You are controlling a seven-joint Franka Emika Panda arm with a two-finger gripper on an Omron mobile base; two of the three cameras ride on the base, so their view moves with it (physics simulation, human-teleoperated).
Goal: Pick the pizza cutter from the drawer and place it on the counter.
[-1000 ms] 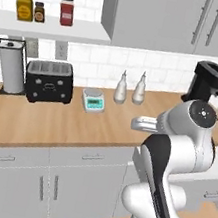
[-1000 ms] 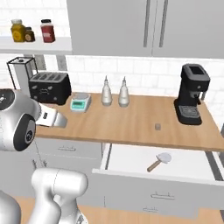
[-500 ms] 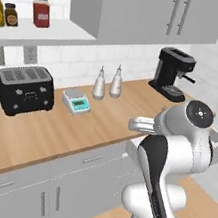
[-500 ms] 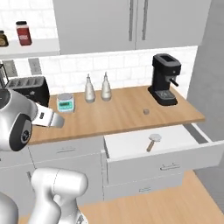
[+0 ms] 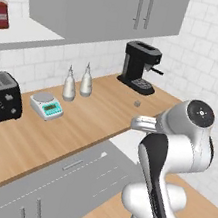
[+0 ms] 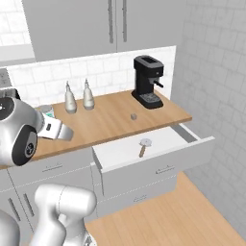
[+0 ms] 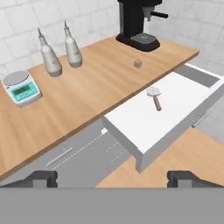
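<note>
White tiles line the wall behind the wooden tabletop (image 7: 87, 92). Your jaws (image 7: 112, 178) are wide apart and hold nothing. The pizza cutter (image 7: 155, 97) lies in the open drawer (image 7: 144, 127), well ahead of the jaws and a bit to their right, wheel end farthest from them. You look to be at the reaching step. Next, bring the jaws down over its brown handle and close them. No writing on the coffee machine (image 7: 136, 22) or kitchen scale (image 7: 22, 89) can be read.
</note>
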